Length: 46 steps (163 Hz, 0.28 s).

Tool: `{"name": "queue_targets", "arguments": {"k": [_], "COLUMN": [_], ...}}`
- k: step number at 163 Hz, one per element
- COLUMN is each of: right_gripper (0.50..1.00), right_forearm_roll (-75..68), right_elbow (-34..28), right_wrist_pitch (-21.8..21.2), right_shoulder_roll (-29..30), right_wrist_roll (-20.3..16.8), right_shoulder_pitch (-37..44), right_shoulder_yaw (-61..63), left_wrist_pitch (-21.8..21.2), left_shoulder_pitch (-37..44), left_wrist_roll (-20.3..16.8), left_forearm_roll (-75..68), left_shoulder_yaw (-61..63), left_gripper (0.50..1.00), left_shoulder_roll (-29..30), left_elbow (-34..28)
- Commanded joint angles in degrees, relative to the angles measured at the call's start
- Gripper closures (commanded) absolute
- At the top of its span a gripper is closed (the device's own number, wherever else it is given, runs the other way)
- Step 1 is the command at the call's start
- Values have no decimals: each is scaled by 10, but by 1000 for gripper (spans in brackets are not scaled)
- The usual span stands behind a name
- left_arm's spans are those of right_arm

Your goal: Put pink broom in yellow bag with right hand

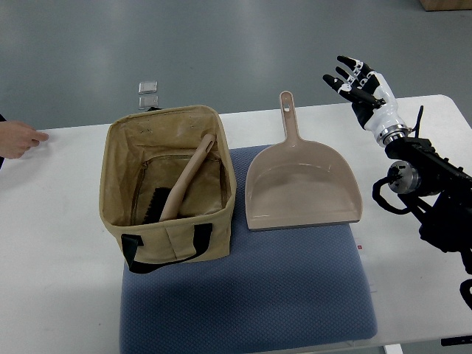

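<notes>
The pale pink broom [184, 181] leans inside the yellow bag [168, 234], its dark bristles down on the bag's floor and its handle tip resting near the bag's right rim. The bag stands open on a blue mat [251, 287]. My right hand [359, 82] is raised well to the right, beyond the dustpan, with its fingers spread and nothing in them. It is far from the bag. My left arm does not show.
A pink dustpan [302, 184] lies on the mat right of the bag, handle pointing away. A person's hand [18, 139] rests on the white table [59, 243] at the left edge. Two small grey squares [147, 94] lie beyond the table.
</notes>
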<state>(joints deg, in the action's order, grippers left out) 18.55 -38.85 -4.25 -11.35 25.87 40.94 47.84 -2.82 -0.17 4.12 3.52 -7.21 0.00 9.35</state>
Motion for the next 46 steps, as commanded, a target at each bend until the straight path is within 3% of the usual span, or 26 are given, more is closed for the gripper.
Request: {"name": "queue_targets", "arguments": {"k": [1, 22, 46], "right_gripper": [570, 570, 570], "right_forearm_roll": [0, 0, -6], "right_elbow": [0, 0, 1], "right_wrist_pitch": [-1, 0, 14], "right_shoulder_roll": [5, 6, 15], "right_wrist_roll": [1, 3, 31], "right_shoulder_pitch": [-3, -8, -13], "right_shoulder_yaw": [1, 1, 21], "left_wrist_pitch": [0, 0, 0], "left_shoulder_pitch": [0, 0, 0], "left_wrist_roll": [0, 0, 0], "left_forearm_roll": [0, 0, 0], "left_shoulder_yaw": [0, 0, 0], "left_gripper": [500, 500, 500], "left_shoulder_roll": [0, 0, 0], "left_elbow": [0, 0, 0]}}
